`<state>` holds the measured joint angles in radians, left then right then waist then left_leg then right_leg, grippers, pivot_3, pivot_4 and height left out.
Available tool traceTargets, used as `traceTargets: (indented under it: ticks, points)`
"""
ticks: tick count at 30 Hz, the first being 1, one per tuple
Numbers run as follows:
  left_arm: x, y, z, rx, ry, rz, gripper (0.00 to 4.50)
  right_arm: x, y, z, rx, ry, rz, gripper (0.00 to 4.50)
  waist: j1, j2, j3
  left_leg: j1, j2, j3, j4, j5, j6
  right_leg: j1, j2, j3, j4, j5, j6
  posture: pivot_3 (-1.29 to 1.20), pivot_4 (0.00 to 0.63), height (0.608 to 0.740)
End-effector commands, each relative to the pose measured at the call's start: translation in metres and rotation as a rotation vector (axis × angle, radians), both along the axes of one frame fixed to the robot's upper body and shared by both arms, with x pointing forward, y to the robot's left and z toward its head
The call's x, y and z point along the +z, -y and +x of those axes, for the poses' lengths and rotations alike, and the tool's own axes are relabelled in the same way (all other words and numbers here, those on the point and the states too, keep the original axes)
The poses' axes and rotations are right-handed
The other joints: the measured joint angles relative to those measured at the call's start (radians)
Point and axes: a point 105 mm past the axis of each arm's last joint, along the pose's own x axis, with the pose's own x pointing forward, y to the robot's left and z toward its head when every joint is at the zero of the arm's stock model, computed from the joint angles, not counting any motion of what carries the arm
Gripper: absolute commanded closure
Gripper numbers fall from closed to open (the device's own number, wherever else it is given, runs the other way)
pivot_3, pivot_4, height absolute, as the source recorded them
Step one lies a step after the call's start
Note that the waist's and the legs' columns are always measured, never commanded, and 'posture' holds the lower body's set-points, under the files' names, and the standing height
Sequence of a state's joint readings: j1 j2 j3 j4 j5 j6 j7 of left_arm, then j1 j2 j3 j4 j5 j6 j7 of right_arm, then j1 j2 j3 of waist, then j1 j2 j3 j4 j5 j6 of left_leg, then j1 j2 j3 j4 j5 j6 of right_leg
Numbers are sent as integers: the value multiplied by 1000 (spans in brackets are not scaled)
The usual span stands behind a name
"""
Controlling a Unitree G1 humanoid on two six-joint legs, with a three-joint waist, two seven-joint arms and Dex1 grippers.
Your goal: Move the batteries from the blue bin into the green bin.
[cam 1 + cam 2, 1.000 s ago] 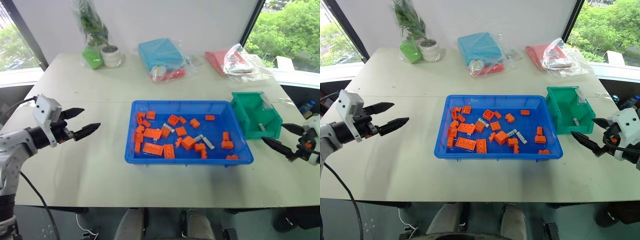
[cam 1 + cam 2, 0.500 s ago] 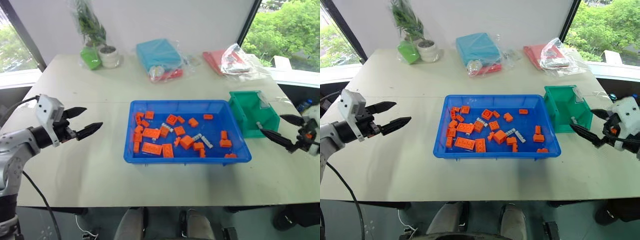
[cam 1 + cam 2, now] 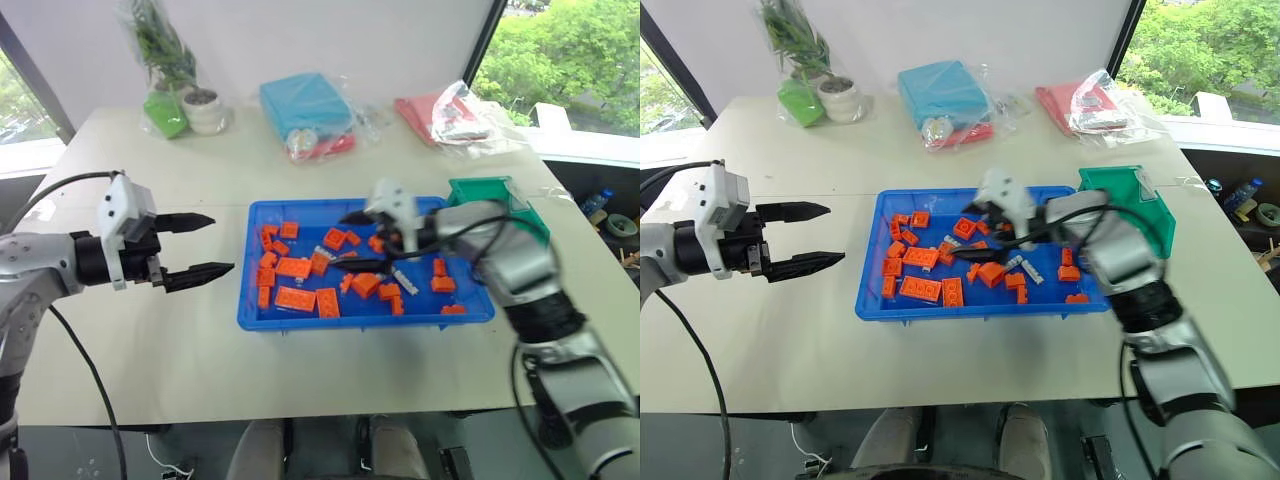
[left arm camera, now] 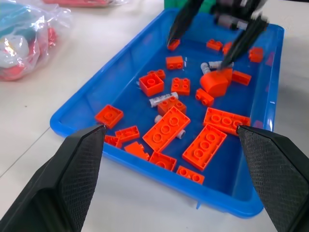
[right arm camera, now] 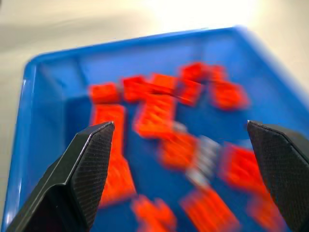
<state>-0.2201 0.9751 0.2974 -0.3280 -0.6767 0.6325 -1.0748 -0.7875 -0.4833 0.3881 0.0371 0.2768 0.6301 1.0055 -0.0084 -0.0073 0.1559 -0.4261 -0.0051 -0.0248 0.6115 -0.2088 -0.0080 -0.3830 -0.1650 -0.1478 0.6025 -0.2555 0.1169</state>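
The blue bin (image 3: 340,321) lies mid-table and holds several orange bricks (image 3: 303,297). Small silvery batteries lie among them: one (image 3: 406,281) right of centre, another (image 4: 160,99) beside a brick. The green bin (image 3: 485,187) stands at the blue bin's far right corner, partly behind my right arm. My right gripper (image 3: 352,240) hangs open over the middle of the blue bin, pointing left, with nothing between its fingers. My left gripper (image 3: 222,243) is open over the bare table just left of the blue bin, aimed at it.
Along the far edge sit a potted plant in clear wrap (image 3: 202,104), a lime-green bag (image 3: 165,113), a light-blue packet (image 3: 304,103) and a red packet in clear plastic (image 3: 448,113). Bare tabletop (image 3: 150,340) stretches left and in front of the blue bin.
My right gripper has swung from beside the green bin leftward to over the blue bin's middle. The left gripper has edged toward the bin. The whole picture has also shifted.
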Motion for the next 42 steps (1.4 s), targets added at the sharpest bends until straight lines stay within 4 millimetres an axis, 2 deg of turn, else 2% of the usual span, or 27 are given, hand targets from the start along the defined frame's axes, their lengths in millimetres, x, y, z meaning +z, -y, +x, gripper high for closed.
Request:
traceTargets:
  ticks: [1, 6, 14, 17, 21, 22, 23, 36, 42]
  points:
    - [8, 0, -6, 12, 45, 2, 0, -11, -14, 9, -13, 30, -56, 43, 1, -1, -1, 0, 0, 0, 1, 0, 0, 0, 0, 0, 1, 0, 0, 0, 150, 681]
    - [9, 2, -10, 33, 56, -13, 0, -26, -26, 22, -54, 0, -75, 43, 2, -3, 0, 1, 1, 1, 2, 0, -6, -3, 0, 3, 3, 0, -1, 0, 150, 681]
    - [10, 2, -13, 61, 69, -20, 0, -37, -25, 33, -87, -10, -77, 43, -5, -3, -1, 2, 2, 1, 2, 3, -6, -7, 8, 7, 10, 2, -4, 0, 150, 681]
    - [10, 1, -13, 69, 72, -20, 0, -37, -25, 36, -99, -6, -70, 712, -5, -3, -1, 3, 4, 4, 1, 3, -6, -7, 10, 8, 10, 3, -5, 0, 150, 681]
    - [11, 1, -10, 75, 79, -23, 0, -35, -27, 35, -90, -8, -54, 2520, -3, -3, -1, 3, 6, 4, 1, 4, -8, -7, 11, 8, 10, 2, -5, 0, 150, 681]
    - [11, 1, -10, 75, 81, -23, 0, -34, -27, 35, -92, -11, -45, 3191, -3, -3, -1, 3, 6, 4, 1, 3, -10, -7, 12, 8, 10, 2, -5, 0, 150, 681]
    - [11, 1, -9, 75, 81, -24, 0, -32, -29, 35, -91, -17, -31, 3339, -3, -3, -1, 3, 6, 4, 1, 3, -11, -7, 12, 8, 10, 2, -5, 0, 150, 681]
    - [10, 3, -2, 66, 90, -33, 0, -12, -27, 36, -88, 15, 13, 3323, -2, -3, -1, 3, 6, 5, 1, 4, -9, -8, 12, 9, 10, 3, -7, 0, 150, 681]
    - [10, 4, 1, 64, 97, -35, 0, -12, -18, 45, -102, 73, -59, 3323, -3, -3, -1, 3, 6, 5, 1, 4, -8, -9, 12, 9, 10, 3, -7, 0, 150, 681]
